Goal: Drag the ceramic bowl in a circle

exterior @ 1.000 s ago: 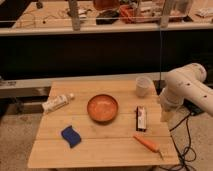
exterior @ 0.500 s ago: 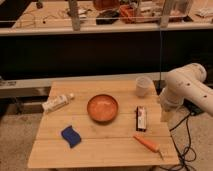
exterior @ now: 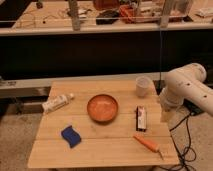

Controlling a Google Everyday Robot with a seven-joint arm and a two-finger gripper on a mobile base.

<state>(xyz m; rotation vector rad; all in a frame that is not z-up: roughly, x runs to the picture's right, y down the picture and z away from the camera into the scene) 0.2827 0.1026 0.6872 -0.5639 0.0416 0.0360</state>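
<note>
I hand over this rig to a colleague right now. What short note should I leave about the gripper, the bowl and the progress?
Gripper: at the right edge of the table, beside the dark box, not touching the bowl.
Ceramic bowl: upright near the table's middle, nothing on it.
Done: no contact with the bowl yet.
Left: reach the bowl, engage it, drag it in a circle.
</note>
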